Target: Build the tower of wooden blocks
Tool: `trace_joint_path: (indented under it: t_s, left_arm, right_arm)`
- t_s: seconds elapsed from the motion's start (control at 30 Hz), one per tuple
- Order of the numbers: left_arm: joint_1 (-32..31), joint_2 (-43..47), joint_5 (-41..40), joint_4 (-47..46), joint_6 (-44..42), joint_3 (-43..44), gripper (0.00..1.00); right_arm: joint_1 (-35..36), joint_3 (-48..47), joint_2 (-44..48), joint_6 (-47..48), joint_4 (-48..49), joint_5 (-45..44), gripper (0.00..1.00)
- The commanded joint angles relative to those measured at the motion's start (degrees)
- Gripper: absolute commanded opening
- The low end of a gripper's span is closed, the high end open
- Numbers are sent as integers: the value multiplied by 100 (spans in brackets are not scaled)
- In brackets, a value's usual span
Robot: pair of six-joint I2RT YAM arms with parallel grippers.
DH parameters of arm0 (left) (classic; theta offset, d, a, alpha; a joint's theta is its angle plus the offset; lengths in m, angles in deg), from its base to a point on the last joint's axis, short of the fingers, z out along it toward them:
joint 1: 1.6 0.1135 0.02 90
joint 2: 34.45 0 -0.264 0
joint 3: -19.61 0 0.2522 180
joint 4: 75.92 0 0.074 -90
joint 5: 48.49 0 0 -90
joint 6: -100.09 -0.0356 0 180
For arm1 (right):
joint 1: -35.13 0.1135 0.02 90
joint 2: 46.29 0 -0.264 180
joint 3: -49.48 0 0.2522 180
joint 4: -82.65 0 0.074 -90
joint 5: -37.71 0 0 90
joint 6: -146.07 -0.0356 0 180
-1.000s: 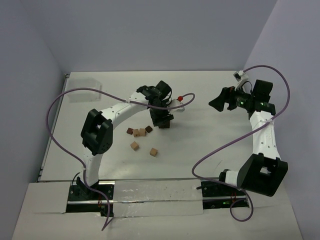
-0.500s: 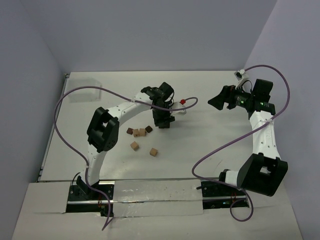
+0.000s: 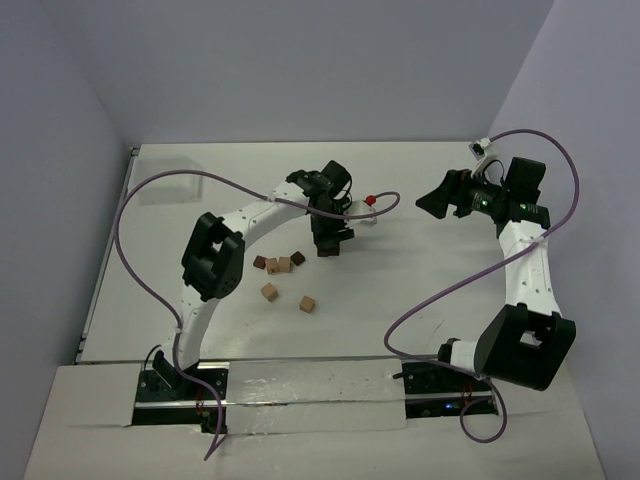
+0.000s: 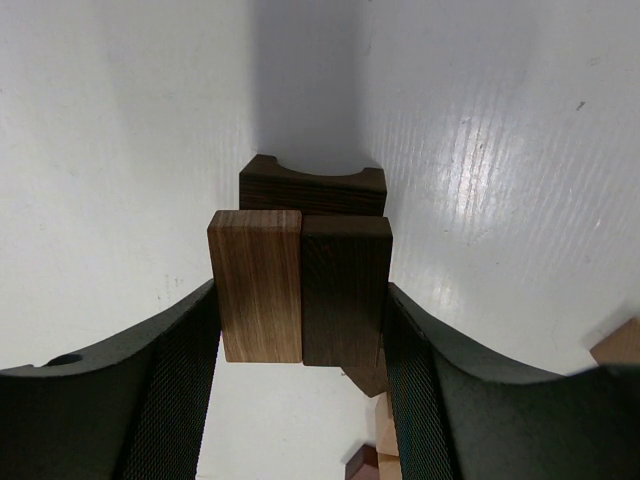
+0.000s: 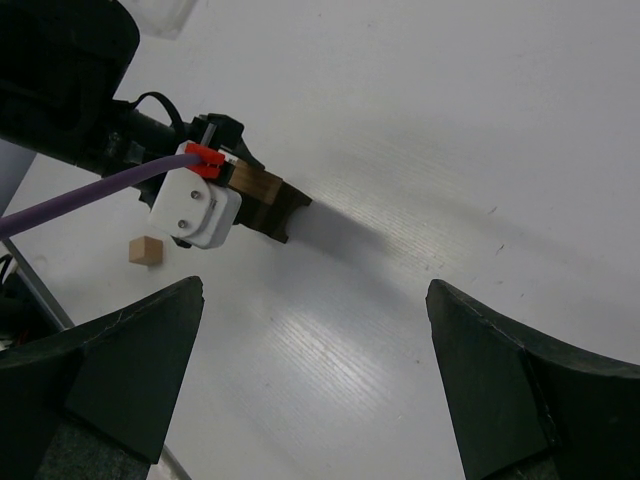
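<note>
Wood fills my left pincer (image 4: 300, 300). It is clenched on two blocks held side by side, with their inner faces touching. In my wrist view the brown block (image 4: 258, 285) lies against the finger on the left and the dark block (image 4: 345, 290) against the finger on the right. Just beyond them an arched piece (image 4: 312, 188), dark with a curved notch in its far edge, butts against their ends. Together the three make a compact stack two blocks wide. I cannot tell whether the arched piece rests on the table (image 4: 520, 150) or hangs just above it.

From above, this pincer points down near the middle of the table, just right of the loose cubes. Four of them form a short row (image 3: 272, 265), dark at each end and tan between. Two more sit nearer my bases and apart from each other, one tan cube (image 3: 268, 291) below the row and another (image 3: 307, 303) to its right. A clear container (image 3: 165, 180) stands at the far left, well apart from all of this.

My right pincer (image 5: 315, 300) is released, its jaws spread wide and grasping nothing. It hangs above the table well to the right, aimed toward my left pincer. Its wrist view shows the white mount (image 5: 195, 210) with a red tab on my left wrist, and a purple cable (image 5: 70, 200) leading off it. The brown and dark wood peeks out just behind the mount.
</note>
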Motion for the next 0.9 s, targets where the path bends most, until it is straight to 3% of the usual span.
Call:
trace_joint_path:
  t_s: [0.0, 0.57, 0.87]
  left_arm:
    - [15, -160, 253, -79, -213, 406, 27]
    - [15, -429, 312, 252, -358, 627, 30]
    - [15, -497, 374, 372, -438, 668, 38]
  right_arm:
    - [-31, -26, -16, -36, 224, 77, 100]
    - [-31, -21, -35, -27, 226, 130, 100]
    - [-31, -24, -73, -27, 234, 163, 100]
